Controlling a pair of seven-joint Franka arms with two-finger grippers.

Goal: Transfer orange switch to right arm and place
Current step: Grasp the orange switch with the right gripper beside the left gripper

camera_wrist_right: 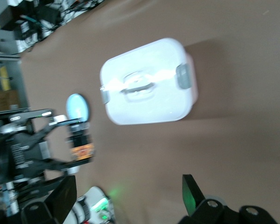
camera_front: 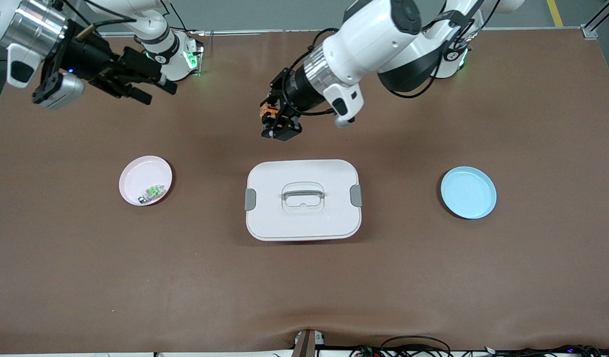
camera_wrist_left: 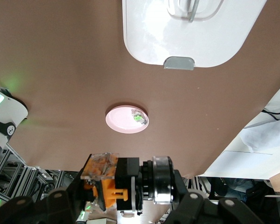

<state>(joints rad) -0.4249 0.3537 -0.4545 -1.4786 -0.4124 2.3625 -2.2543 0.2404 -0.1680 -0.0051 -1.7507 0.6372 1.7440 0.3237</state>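
The orange switch (camera_front: 267,113) is up in the air, with my left gripper (camera_front: 278,124) shut on it over the brown table beside the white box. In the left wrist view the switch (camera_wrist_left: 106,187) shows its blocky orange body and round black knob, pinched between the jaws of the left gripper (camera_wrist_left: 115,186). My right gripper (camera_front: 156,93) hangs open and empty over the table near its own base. In the right wrist view the right gripper (camera_wrist_right: 126,196) has wide-spread fingers (camera_wrist_right: 191,192), and the switch (camera_wrist_right: 82,150) shows farther off in the left gripper.
A white lidded box (camera_front: 303,218) with a handle sits mid-table. A pink plate (camera_front: 135,172) holding a small green-and-white part (camera_front: 154,191) lies toward the right arm's end. A blue plate (camera_front: 468,192) lies toward the left arm's end.
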